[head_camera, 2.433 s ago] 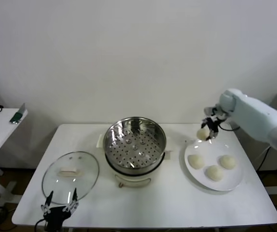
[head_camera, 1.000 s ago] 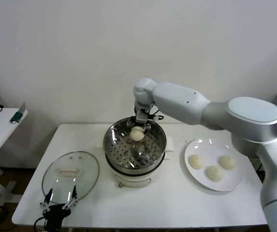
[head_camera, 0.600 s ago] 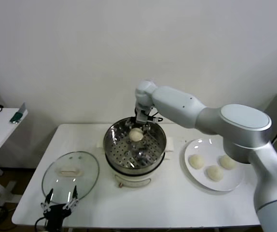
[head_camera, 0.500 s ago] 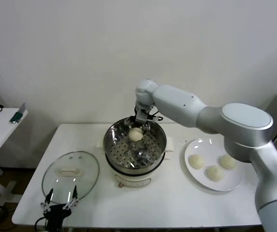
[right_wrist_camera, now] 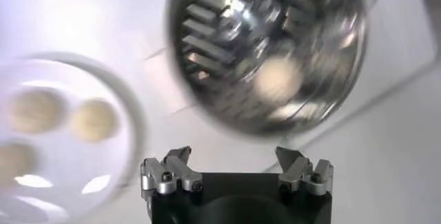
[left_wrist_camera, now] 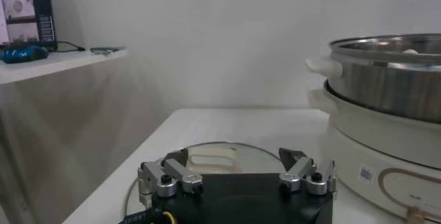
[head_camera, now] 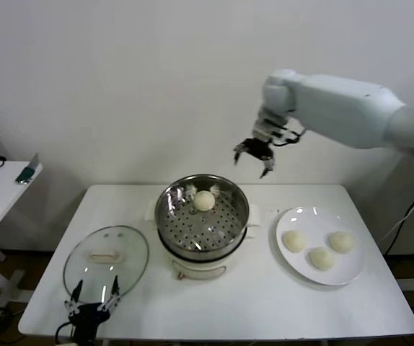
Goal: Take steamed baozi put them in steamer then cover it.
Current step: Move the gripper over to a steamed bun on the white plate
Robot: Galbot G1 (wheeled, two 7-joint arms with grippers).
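From the head view we see our right claw (head_camera: 253, 156) released and empty, raised above the steamer (head_camera: 202, 215), where one baozi (head_camera: 204, 200) sits on the tray. Three baozi (head_camera: 321, 257) lie on the white plate (head_camera: 354, 270); the cover (head_camera: 106, 260) rests flat on the counter (head_camera: 265, 306). In the left wrist view, our left claw (left_wrist_camera: 236, 174) hangs open just before the cover. The right wrist view shows pot and plate below, blurred.

You see one cream-white baozi (head_camera: 204, 200) resting on the perforated tray inside the open steel steamer (head_camera: 202, 216). Three more (head_camera: 321, 257) lie apart to its right. The glass cover (head_camera: 105, 262) lies flat to its left.
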